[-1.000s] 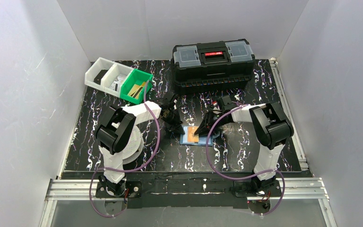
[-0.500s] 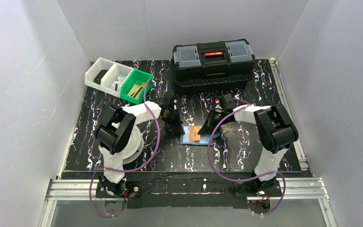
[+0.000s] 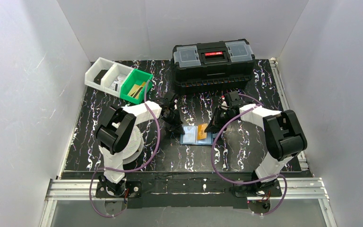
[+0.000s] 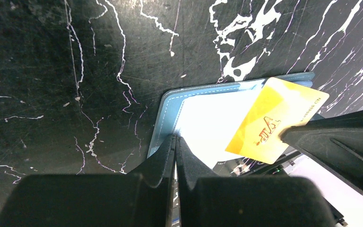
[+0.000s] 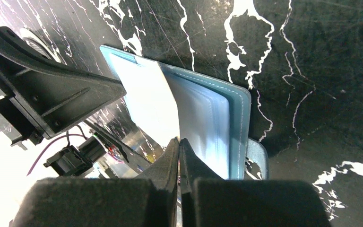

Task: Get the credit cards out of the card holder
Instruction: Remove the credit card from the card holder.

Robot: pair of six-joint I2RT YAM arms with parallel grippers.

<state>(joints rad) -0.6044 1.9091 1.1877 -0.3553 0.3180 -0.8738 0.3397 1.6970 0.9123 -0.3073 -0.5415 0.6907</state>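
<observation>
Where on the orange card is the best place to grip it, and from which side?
Probably the orange card's end nearest the right arm, where it reaches past the card holder's rim. Pinch it across the thin faces, coming from the right arm's side. The left gripper, shut, presses the holder's opposite edge and leaves that approach free. The right gripper is shut on the card there.

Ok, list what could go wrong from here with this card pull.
1. The right pincer seems to pinch the thin orange-yellow plastic card only at its edge, so it may slip free.
2. The shut left pincer only presses one edge of the open blue folding card holder, which might drag along or fold shut.
</observation>
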